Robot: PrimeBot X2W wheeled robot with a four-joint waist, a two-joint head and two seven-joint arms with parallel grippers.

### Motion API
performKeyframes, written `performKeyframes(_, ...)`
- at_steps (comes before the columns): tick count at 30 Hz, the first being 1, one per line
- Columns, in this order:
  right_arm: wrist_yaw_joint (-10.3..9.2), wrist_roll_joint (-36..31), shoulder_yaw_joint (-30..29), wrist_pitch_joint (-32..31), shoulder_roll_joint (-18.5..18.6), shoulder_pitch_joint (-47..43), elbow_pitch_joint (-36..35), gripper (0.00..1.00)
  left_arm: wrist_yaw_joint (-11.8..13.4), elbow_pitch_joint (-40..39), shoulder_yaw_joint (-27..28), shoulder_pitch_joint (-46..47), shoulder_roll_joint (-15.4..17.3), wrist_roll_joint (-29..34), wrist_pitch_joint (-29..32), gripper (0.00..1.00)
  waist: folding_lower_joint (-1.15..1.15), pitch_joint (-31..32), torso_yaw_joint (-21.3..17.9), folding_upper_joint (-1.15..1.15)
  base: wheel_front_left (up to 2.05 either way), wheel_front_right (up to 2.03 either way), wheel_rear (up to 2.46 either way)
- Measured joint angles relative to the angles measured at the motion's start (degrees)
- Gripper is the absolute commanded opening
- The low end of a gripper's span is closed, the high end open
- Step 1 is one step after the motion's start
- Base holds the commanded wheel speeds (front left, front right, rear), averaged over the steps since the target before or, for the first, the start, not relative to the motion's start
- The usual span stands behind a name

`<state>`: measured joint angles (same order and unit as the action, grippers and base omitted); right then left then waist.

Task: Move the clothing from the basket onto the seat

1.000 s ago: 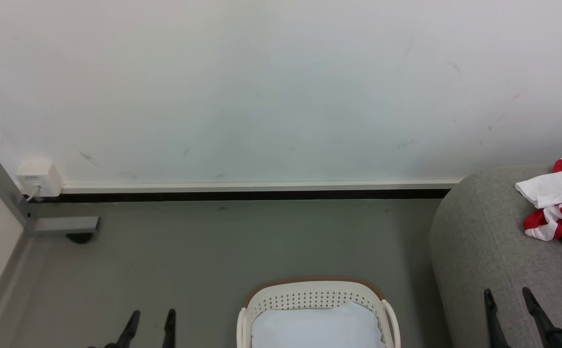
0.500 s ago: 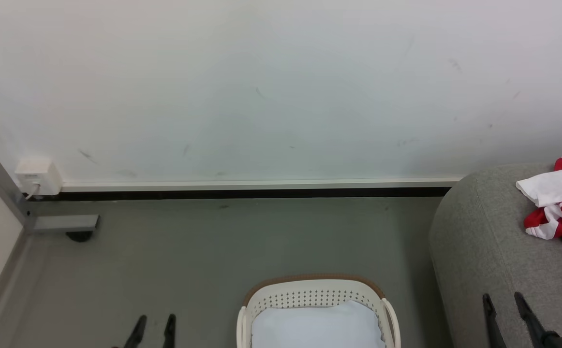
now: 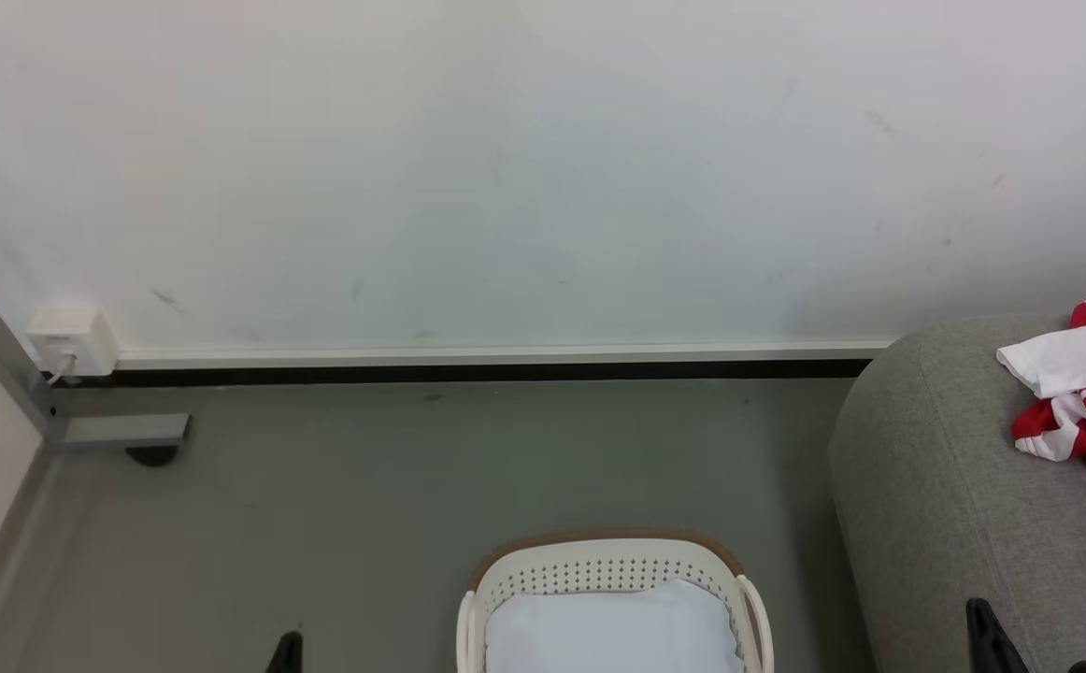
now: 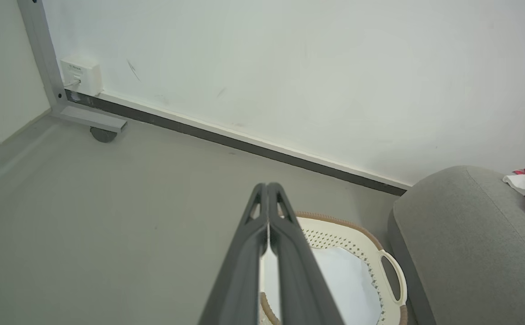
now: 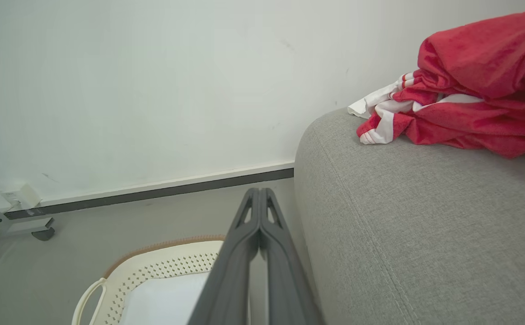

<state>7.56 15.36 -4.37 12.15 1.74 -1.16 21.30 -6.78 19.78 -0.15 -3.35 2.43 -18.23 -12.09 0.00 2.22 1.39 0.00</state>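
At the far left of the head view a white socket box (image 3: 71, 338) sits low on the wall beside a grey metal foot (image 3: 122, 431); at the lower left, the left end effector (image 4: 268, 186) has its fingers pressed together on nothing, as its wrist view shows; bottom centre, the basket (image 3: 599, 572) stands on the floor (image 3: 365, 505) holding a pale cloth (image 3: 613, 628); just right of it rises the seat (image 3: 935, 505); the right end effector (image 5: 259, 190), lower right, is likewise narrowed to a seam and empty; the clothing (image 3: 1080, 388) lies crumpled on the seat at the right edge, well apart from both.
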Motion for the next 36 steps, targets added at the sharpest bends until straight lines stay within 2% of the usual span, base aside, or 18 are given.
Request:
performKeyframes(19,-0.01,19.4,-0.3,-4.5,0.1,1.4,-1.9,0.0,0.0,-1.5,1.5,2.2,0.0,-18.6,4.5,0.0,0.0,-0.4,-0.2,0.0,0.0,0.0,0.0)
performKeyframes(36,-0.01,33.3,-0.8,-7.9,0.2,3.1,-3.1,0.0,-0.3,-2.4,2.8,4.0,0.0,-31.9,7.9,0.0,0.0,-0.7,-0.4,0.0,0.0,0.0,0.0)
